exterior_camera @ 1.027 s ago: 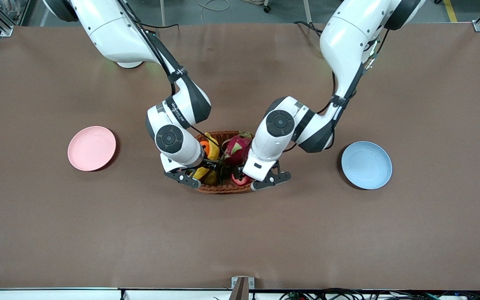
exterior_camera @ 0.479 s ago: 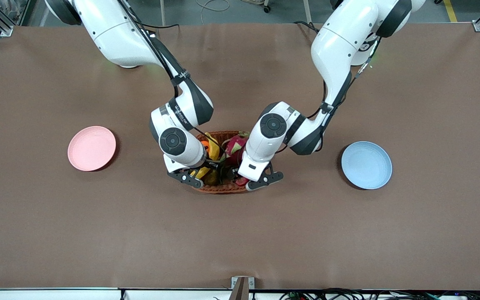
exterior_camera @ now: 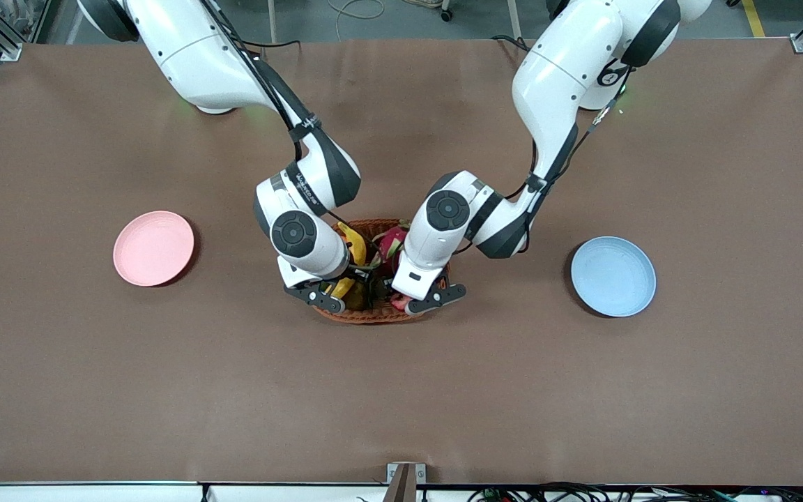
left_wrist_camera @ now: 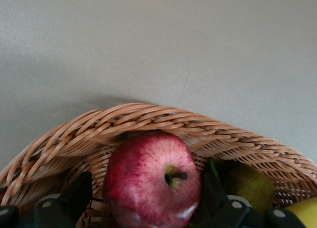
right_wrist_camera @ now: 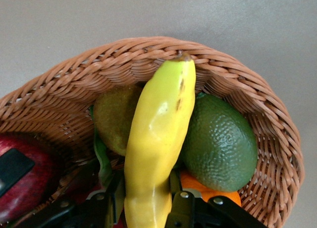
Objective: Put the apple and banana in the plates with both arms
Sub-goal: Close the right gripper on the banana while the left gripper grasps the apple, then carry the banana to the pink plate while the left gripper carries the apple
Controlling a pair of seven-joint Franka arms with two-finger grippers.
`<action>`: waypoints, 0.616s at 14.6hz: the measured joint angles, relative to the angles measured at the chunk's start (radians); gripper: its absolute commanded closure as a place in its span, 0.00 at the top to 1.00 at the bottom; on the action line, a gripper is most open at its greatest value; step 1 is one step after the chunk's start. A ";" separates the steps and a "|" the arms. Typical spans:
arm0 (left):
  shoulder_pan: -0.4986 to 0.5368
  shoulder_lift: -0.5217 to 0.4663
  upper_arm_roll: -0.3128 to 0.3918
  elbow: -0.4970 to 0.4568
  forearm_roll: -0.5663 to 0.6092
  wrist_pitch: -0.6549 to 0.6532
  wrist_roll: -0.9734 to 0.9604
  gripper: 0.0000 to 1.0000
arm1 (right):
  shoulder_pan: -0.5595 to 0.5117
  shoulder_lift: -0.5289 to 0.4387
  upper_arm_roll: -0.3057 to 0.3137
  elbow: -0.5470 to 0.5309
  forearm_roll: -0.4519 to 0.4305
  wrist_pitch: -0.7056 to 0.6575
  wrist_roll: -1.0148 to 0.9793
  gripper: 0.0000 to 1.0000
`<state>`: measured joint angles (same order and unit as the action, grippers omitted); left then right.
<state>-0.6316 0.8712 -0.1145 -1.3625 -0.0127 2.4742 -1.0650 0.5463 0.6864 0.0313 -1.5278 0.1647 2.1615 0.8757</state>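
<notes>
Both claws have sunk deeper into the wicker basket (exterior_camera: 372, 315) since a second ago, the left arm swinging in toward the middle of the surface (exterior_camera: 401, 390) as it came down. Left claw (left_wrist_camera: 148, 210) now stands spread wide around the apple (left_wrist_camera: 151, 186), one finger (left_wrist_camera: 74, 196) on each flank, not yet pinching; the apple lies in the basket against its woven wall at the left arm's end. Right claw (right_wrist_camera: 143, 200) straddles the banana (right_wrist_camera: 158, 139), its fingers (right_wrist_camera: 183, 205) close on either side, though whether they already press the peel I cannot tell. The banana leans up over an avocado (right_wrist_camera: 220, 141) and a pear (right_wrist_camera: 116, 119), tip at the rim.

To do this well, close each claw gently and squarely across the fruit's widest part, then lift straight up so neither grip drags the basket or the neighbouring fruit. The pink plate (exterior_camera: 153, 248) and blue plate (exterior_camera: 613, 276) wait well apart on either side, so I judge the arms should part outward only once clear of the rim
</notes>
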 measured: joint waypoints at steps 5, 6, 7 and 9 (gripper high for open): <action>-0.002 0.002 0.000 0.004 0.000 0.000 0.001 0.27 | -0.004 0.000 -0.004 0.007 0.000 -0.001 -0.007 0.16; -0.002 0.001 0.000 0.008 0.003 -0.001 0.004 0.26 | -0.007 0.000 -0.006 0.014 0.000 -0.001 -0.008 0.16; -0.002 -0.003 0.001 0.015 0.009 -0.013 0.005 0.25 | -0.015 -0.001 -0.009 0.022 0.000 -0.001 -0.009 0.16; 0.001 -0.020 0.005 0.030 0.013 -0.068 0.005 0.24 | -0.041 -0.012 -0.013 0.043 0.000 -0.029 -0.014 0.15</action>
<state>-0.6309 0.8517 -0.1097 -1.3326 -0.0001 2.4061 -1.0604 0.5049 0.6749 0.0183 -1.4846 0.1646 2.1325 0.8614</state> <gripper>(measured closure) 0.198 0.595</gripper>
